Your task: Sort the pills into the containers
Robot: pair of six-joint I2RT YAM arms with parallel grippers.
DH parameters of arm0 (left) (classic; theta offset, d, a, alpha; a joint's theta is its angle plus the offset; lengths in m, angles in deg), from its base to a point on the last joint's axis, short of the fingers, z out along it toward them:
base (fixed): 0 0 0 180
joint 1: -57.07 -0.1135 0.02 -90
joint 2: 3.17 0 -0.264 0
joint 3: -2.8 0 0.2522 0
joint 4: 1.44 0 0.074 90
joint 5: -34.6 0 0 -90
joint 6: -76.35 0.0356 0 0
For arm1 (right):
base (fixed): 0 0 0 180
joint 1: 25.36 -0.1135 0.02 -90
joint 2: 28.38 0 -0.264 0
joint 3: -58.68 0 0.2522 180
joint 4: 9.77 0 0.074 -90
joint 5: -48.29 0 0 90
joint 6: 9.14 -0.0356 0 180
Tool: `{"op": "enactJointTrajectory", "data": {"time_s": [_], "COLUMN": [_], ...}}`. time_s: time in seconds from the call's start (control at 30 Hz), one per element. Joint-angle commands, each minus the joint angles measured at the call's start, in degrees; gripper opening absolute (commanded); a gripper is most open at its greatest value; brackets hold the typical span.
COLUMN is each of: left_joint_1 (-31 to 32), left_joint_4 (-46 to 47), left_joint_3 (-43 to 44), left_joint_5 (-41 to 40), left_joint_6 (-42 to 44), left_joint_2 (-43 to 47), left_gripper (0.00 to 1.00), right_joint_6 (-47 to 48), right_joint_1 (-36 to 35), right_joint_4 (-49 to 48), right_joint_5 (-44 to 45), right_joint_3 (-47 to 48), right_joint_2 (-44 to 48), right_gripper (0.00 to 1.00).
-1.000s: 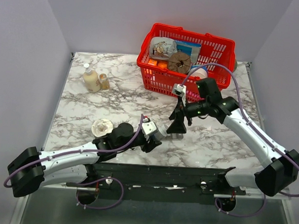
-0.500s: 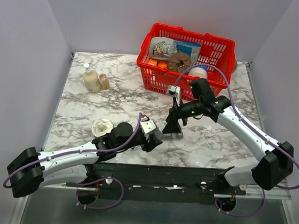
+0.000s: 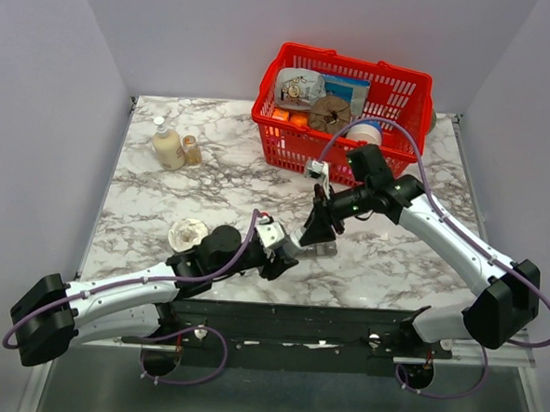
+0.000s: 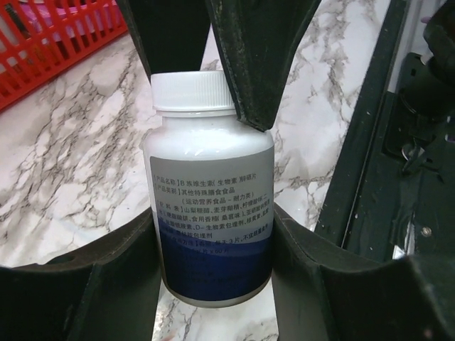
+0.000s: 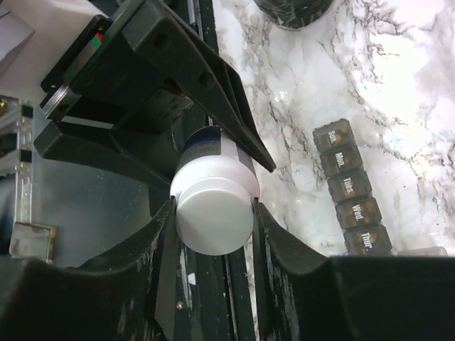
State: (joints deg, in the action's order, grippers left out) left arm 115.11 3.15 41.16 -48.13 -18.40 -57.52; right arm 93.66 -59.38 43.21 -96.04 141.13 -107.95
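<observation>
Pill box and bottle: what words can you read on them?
"Sun." on the pill box, first lid
"Mon." second lid
"Tues" third lid
"Wed." fourth lid
"Thur." fifth lid
The pill bottle label has Chinese print, too small to read.

Table [image 3: 222, 179] lies open between small bottles [image 3: 169, 146] and red basket [image 3: 296, 140]; containers [image 5: 352, 192] and arms [image 3: 446, 230] crowd front-centre.

Red basket [image 3: 342, 103], cream bottle [image 3: 167, 148], marble table [image 3: 230, 180]

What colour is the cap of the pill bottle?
White: the cap on the pill bottle shows clearest in the right wrist view.
</observation>
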Motion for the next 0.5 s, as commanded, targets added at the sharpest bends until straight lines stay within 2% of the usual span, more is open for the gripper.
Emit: {"op": "enactJointTrajectory", "data": {"time_s": [0.0,0.07,0.13,0.17,0.27,0.47], "left_joint_1": [-2.14,-4.85,-6.62,-7.23,-7.85,-8.03], "left_joint_4": [0.72,1.95,3.53,3.88,4.68,1.96], "left_joint_3": [0.54,0.36,0.27,0.19,0.80,1.06], "left_joint_5": [8.53,15.73,20.48,23.64,27.52,25.43], "left_joint_6": [0.28,-1.74,-3.24,-4.55,-5.35,-3.42], "left_joint_2": [0.56,0.56,0.38,0.30,-0.67,1.78], "left_gripper": [0.00,0.00,0.00,0.00,0.00,0.00], "right_joint_6": [17.75,28.18,34.02,38.83,44.66,47.15], "right_joint_1": [-5.25,-10.35,-14.91,-15.89,-17.57,-17.66], "right_joint_4": [9.28,13.06,15.17,15.70,15.45,16.50], "right_joint_5": [-3.43,1.40,8.66,10.54,16.08,18.55], "right_joint_3": [4.26,5.14,5.32,5.32,4.88,4.70], "right_joint_2": [0.20,1.25,1.35,1.35,1.78,3.72], "right_gripper": [0.12,0.10,0.08,0.07,0.06,0.07]}}
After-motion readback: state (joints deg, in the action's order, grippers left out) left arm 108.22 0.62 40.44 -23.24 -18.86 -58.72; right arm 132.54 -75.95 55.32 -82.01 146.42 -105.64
